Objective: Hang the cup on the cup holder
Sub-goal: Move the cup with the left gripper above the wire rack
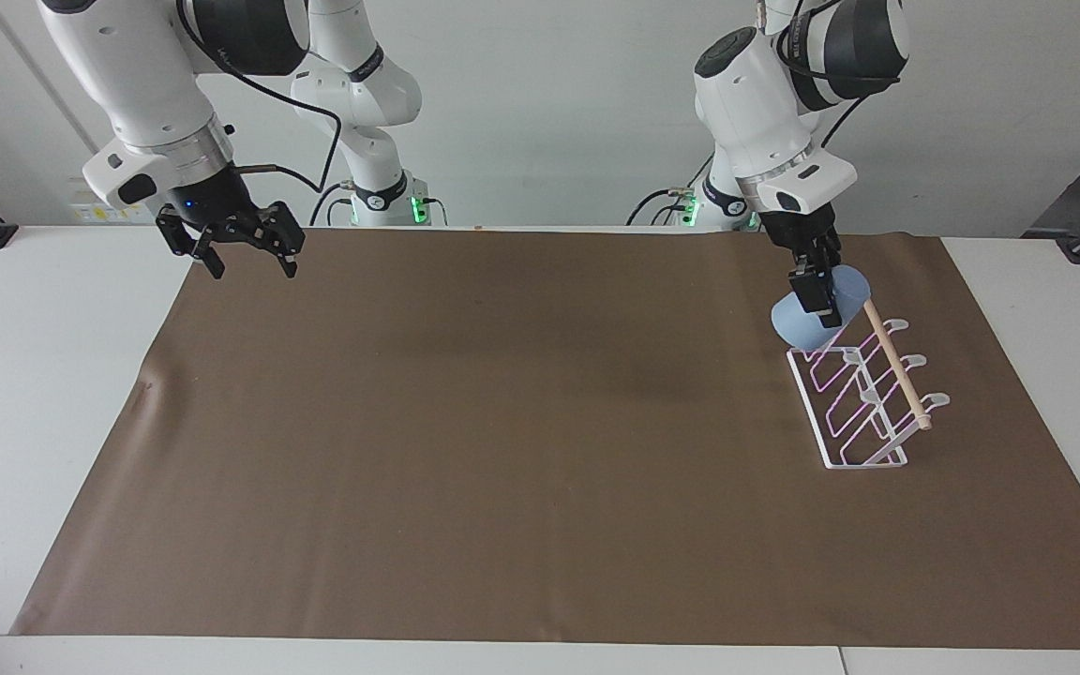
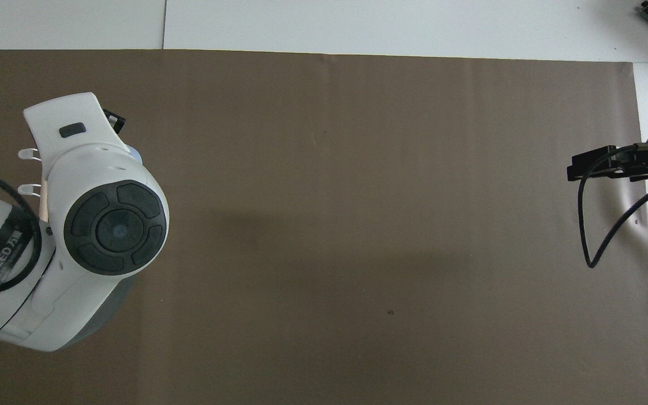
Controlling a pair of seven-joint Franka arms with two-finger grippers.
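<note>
we have the cup (image 1: 807,314) clamped in our left gripper (image 1: 817,298), the fingers closed across its wall and the cup hanging tilted off the table; what the next move turns on is how the cup sits against the cup holder (image 1: 863,394), which lies just below the jaws and runs away from them along the line of its wooden dowel (image 1: 894,360); the cup overlaps the dowel's near end in the facing view, at the prong closest to the jaws, though we cannot tell whether it touches the wire yet; the cup's long axis is slanted, one end low and turned toward the table's middle, the other end raised on the holder's side of the fingers; which end is the mouth we cannot make out; the holder's own long axis follows the dowel, its looped prongs slanting up from the rectangular base; from above, the left arm's wrist hides nearly all of the cup and most of the rack; our left arm is plainly the nearer one, and we judge it should line the cup's mouth up with the nearest prong before sliding it on; our right gripper (image 1: 242,246) waits with its jaws apart and empty, over the mat's corner at its own end of the table, well away from the cup.
</note>
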